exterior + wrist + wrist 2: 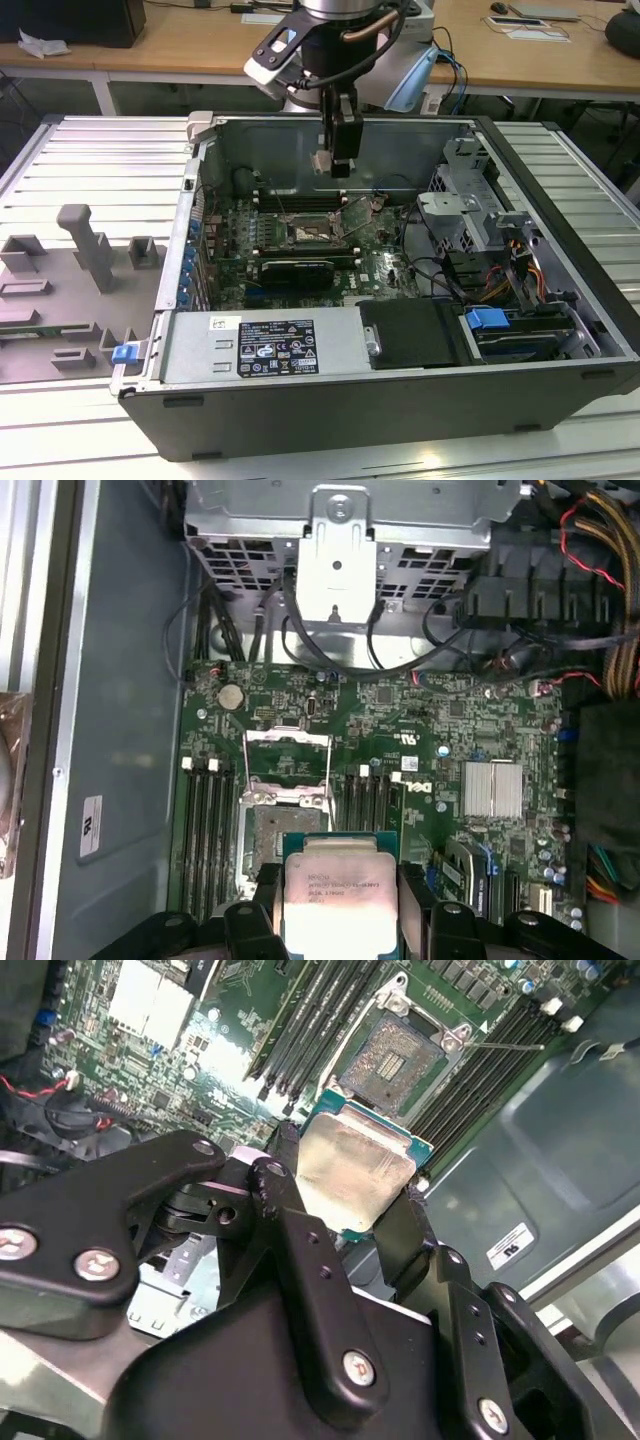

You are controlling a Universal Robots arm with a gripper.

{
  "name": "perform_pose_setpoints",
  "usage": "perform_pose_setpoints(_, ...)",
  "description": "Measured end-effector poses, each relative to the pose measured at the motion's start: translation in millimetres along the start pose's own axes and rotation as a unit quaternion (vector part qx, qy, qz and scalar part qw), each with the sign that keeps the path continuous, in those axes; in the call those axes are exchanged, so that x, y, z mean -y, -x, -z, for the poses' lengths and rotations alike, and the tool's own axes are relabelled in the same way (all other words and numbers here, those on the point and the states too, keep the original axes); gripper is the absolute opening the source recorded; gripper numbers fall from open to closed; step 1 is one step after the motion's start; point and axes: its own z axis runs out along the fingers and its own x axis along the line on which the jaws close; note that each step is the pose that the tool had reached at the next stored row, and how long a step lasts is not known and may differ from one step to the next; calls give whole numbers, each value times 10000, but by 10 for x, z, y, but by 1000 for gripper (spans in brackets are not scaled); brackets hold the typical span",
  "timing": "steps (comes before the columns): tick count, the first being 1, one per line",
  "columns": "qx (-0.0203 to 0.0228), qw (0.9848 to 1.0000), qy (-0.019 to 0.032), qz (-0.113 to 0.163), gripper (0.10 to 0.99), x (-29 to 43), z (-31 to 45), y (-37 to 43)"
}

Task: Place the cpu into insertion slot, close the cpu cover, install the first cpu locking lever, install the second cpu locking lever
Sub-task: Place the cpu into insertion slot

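One flat, silvery-beige, green-edged cpu (333, 900)

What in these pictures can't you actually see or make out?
- The cpu underside: faces away in both wrist views.
- The cpu's side edges: covered by the gripper clamping it, second wrist view.
- Part of the socket: behind the held cpu, first wrist view.
- Its pins: too small in the exterior view.

- cpu (335, 895): silvery-beige top, green rim
- claw (335, 165): black
- motherboard (420, 730): green
- heatsink (492, 788): silver, finned
- case (400, 400): dark grey
- bench (100, 160): pale grey, ribbed stripes
- clip (124, 352): blue
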Motion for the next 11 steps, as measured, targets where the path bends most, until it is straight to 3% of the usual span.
perform_pose_setpoints(11,51,9988,9,-494,545,4,-48,1)
